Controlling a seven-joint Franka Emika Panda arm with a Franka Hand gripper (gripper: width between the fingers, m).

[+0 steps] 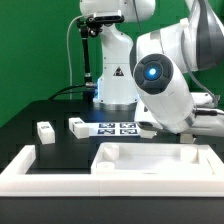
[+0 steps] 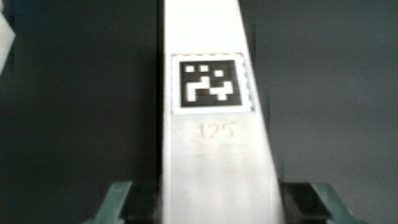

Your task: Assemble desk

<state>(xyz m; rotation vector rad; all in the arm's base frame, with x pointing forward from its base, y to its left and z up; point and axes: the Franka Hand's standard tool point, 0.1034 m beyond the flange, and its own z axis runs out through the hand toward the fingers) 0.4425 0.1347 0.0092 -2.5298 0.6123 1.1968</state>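
The white desk top (image 1: 150, 160), a tray with a raised rim, lies at the front of the table. Two short white legs (image 1: 45, 131) (image 1: 77, 125) lie at the exterior view's left. In the wrist view a long white square leg (image 2: 214, 100) with a black-and-white tag runs lengthwise between my fingers. My gripper (image 2: 217, 208) straddles it. The jaws stand apart, with a black finger pad against the leg on each side. In the exterior view the gripper is hidden behind the arm's own body (image 1: 165, 85).
The marker board (image 1: 118, 129) lies flat behind the desk top. A low white border wall (image 1: 28, 168) runs along the front left. The robot arm's own base (image 1: 112, 70) stands at the back against a green backdrop.
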